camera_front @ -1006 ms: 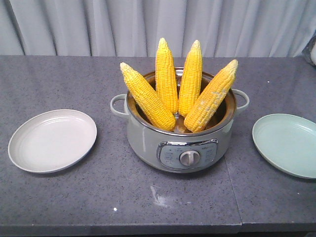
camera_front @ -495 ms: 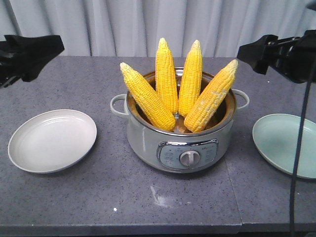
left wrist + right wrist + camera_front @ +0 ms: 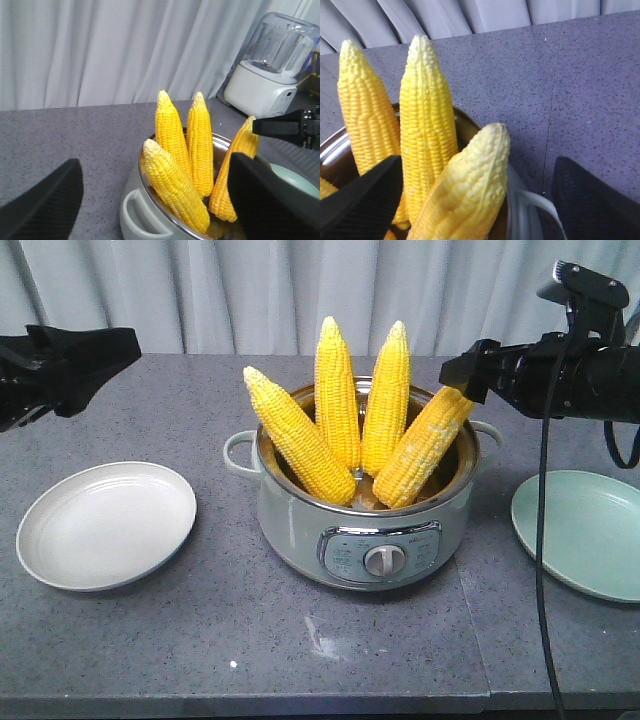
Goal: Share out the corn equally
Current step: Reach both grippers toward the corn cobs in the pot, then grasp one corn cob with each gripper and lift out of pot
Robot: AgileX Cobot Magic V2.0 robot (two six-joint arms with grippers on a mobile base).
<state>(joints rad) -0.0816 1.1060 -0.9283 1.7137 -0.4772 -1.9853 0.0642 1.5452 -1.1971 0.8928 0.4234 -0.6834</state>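
Note:
Several cobs of yellow corn stand tips-up in a grey cooker pot (image 3: 365, 530) at the table's middle. The leftmost cob (image 3: 297, 435) leans left and the rightmost cob (image 3: 425, 440) leans right. My right gripper (image 3: 466, 372) hovers at the rightmost cob's tip; in the right wrist view it (image 3: 477, 165) is open, its fingers either side of that cob (image 3: 470, 200) without touching. My left gripper (image 3: 112, 352) hangs open and empty above the table's left, well away from the pot. In its wrist view (image 3: 155, 165) it looks toward the leftmost cob (image 3: 175, 187).
A white plate (image 3: 106, 525) lies left of the pot and a pale green plate (image 3: 585, 532) lies right of it, both bare. The pot has side handles (image 3: 238, 453). A white blender (image 3: 272, 65) stands at the back right. A cable (image 3: 540, 540) hangs from the right arm.
Both arms came into view from the sides. The right gripper then moved left and down to the rightmost cob's tip; the left gripper shifted slightly. The corn has not moved.

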